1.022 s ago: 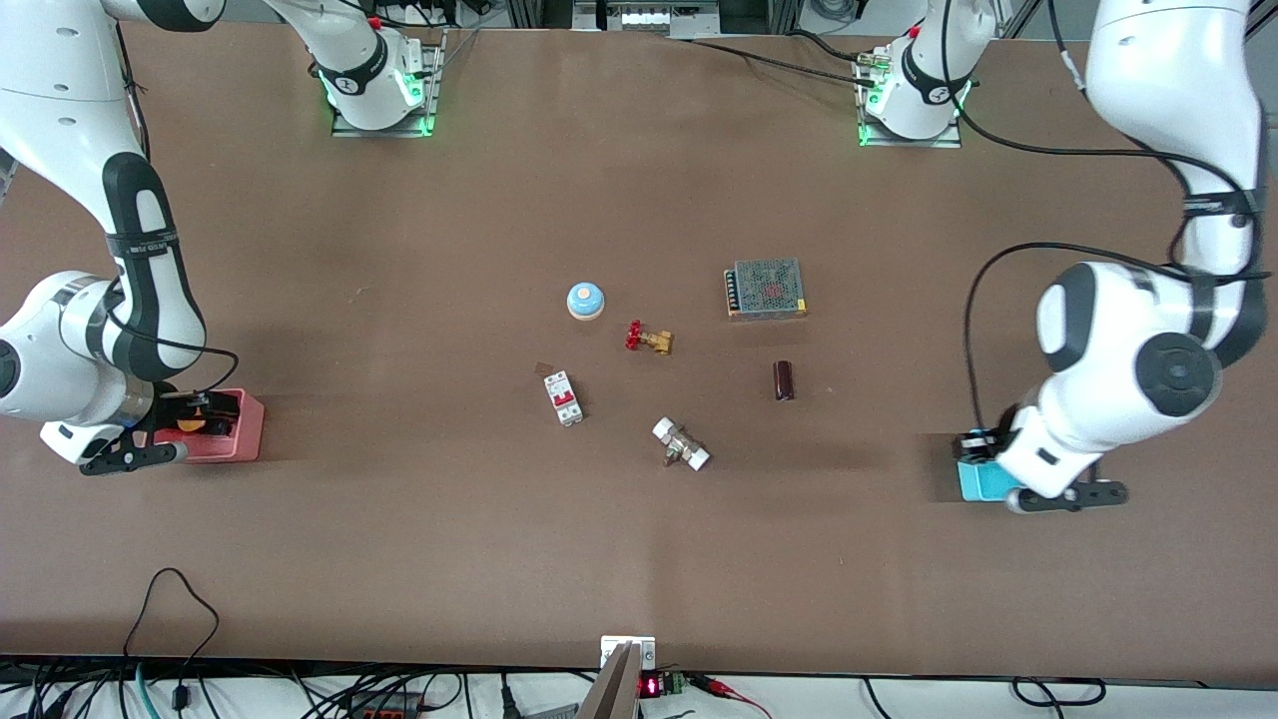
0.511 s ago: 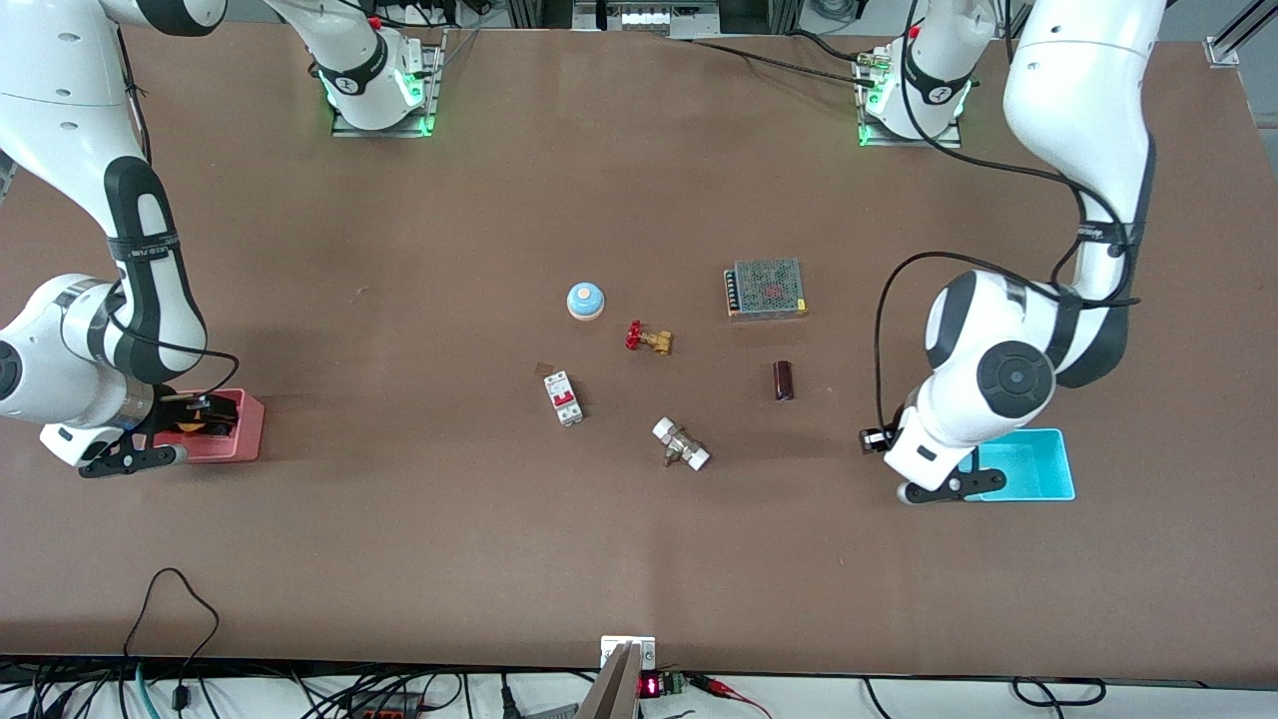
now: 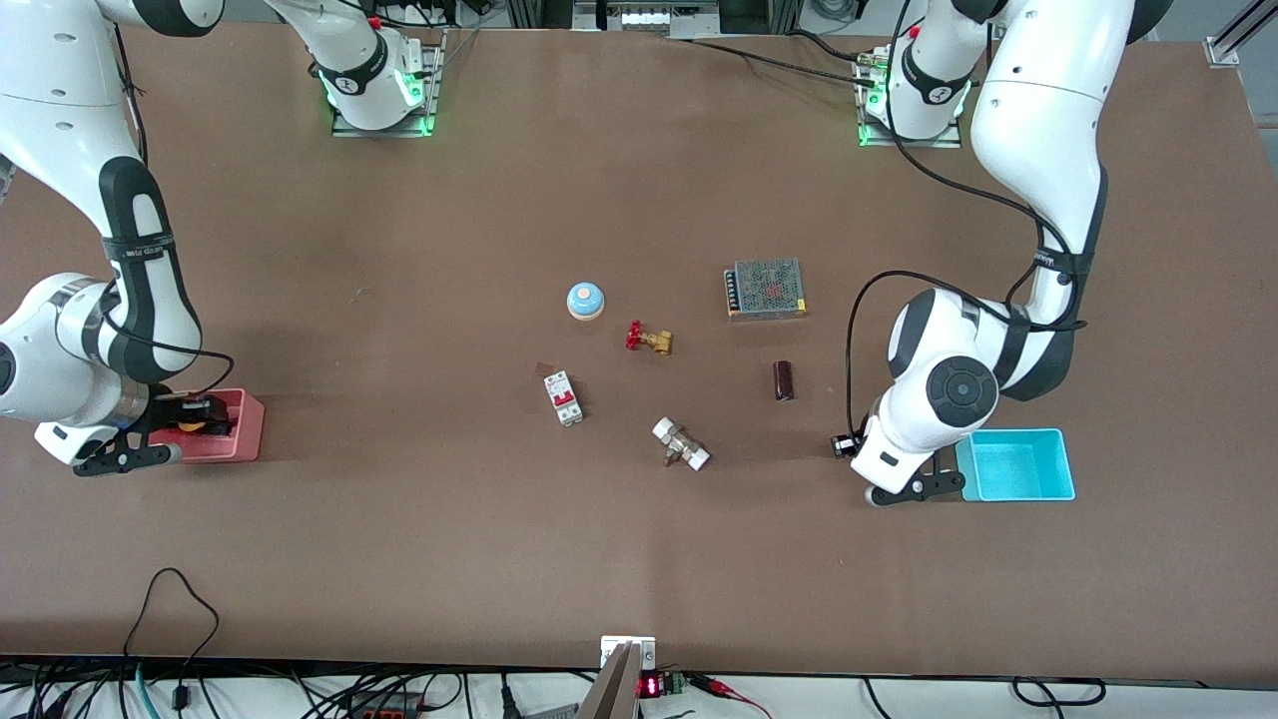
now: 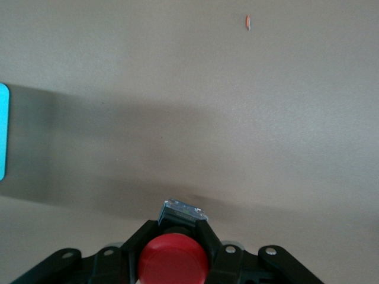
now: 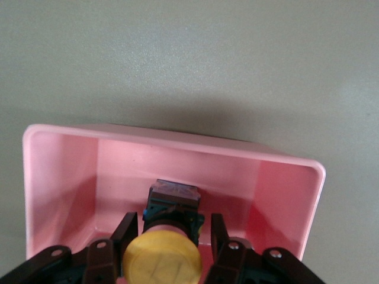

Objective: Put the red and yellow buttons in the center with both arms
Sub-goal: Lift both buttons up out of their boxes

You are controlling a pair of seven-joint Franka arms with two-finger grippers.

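Observation:
My left gripper is shut on the red button and holds it over bare brown tabletop, just beside the cyan bin on the side toward the table's middle. In the left wrist view its fingers press the button's black body. My right gripper is down in the pink bin at the right arm's end. It is open, its fingers astride the yellow button with small gaps. The button stands cap up in the bin.
Around the table's middle lie a blue-domed button, a red-handled brass valve, a white breaker, a brass fitting with white ends, a dark cylinder and a meshed power supply.
My left arm has swung from over the cyan bin toward the table's middle, carrying the red button; the bin now shows empty. My right gripper has stayed in the pink bin.

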